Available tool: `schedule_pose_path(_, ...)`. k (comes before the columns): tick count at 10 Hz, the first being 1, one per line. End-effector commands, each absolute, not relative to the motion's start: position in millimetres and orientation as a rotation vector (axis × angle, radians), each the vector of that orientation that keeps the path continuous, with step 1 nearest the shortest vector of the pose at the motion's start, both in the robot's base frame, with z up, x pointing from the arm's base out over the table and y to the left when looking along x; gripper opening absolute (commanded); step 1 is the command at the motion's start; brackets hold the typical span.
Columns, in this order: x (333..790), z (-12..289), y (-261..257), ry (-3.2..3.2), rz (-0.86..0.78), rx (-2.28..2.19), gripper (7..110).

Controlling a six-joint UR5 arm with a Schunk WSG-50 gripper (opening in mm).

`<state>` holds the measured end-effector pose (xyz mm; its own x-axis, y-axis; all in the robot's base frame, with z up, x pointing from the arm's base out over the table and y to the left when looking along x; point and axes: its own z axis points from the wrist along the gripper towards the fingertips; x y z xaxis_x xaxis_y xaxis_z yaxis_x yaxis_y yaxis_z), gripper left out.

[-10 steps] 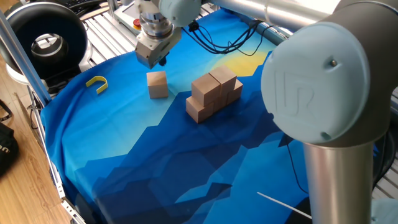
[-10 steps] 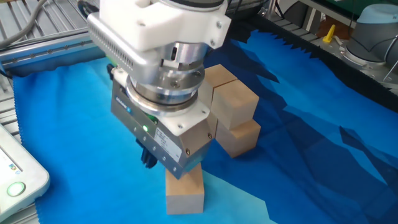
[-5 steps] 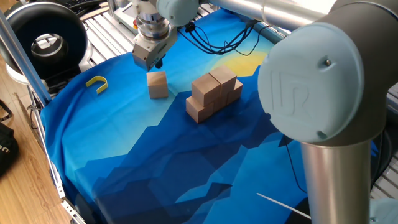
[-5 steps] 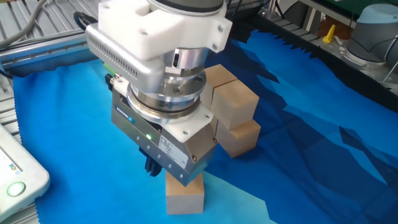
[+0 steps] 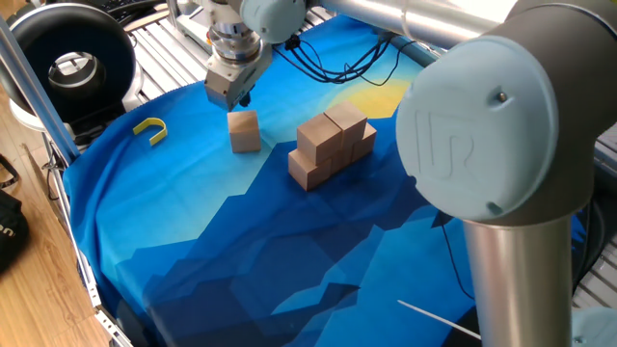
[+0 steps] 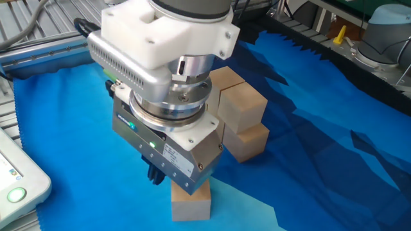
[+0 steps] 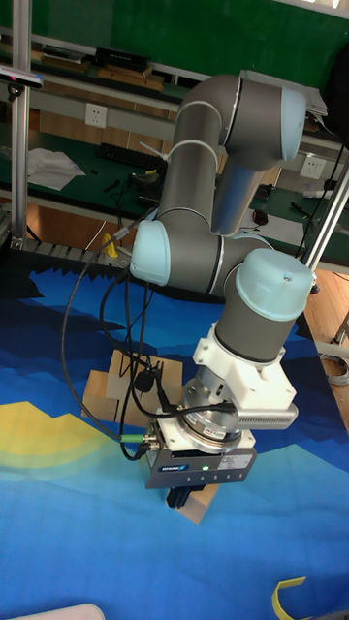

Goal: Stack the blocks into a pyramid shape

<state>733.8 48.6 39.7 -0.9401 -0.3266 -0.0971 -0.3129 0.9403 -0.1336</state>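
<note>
**Claw above lone block, five-block stack waiting**

The claw is seen hovering over a single loose block, upper left of centre in one fixed view. In the other fixed view the same block is seen at the bottom centre, partly hidden under the claw body. The fingers are nearly closed: the dark tips are together, not spread. No contact with the block is visible.

The remaining blocks are grouped as a partial pyramid near frame centre, well apart from the loose block. Two tiers are visible; the top spot appears unfilled. A yellow hook piece lies on the blue cloth at left, not part of the task.

Judged step: descent with closed fingers to push the last block.

Risks judged:
- The block looks turned relative to the claw, so a corner could be clipped and the block twisted on the cloth.
- A later off-centre pinch could let the block tilt in transit.
- The cloth is wrinkled and soft; a skewed placement could topple the upper tier.
</note>
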Motion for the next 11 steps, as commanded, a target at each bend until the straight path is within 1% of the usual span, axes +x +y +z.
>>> schedule_pose_path(1, 734.0, 34.1, 55.7, 2.975, -0.128, -0.567, 7)
schedule_pose_path(3, 723.2, 33.2, 64.8, 3.007, -0.068, -0.590, 7)
schedule_pose_path(5, 695.2, 35.9, 71.4, 3.092, 0.002, -0.656, 7)
schedule_pose_path(7, 663.9, 44.8, 77.4, 3.187, 0.075, -0.702, 7)
schedule_pose_path(10, 638.8, 58.5, 98.7, 3.234, 0.179, -0.708, 7)
schedule_pose_path(11, 630.4, 62.9, 107.1, 3.260, 0.188, -0.670, 7)
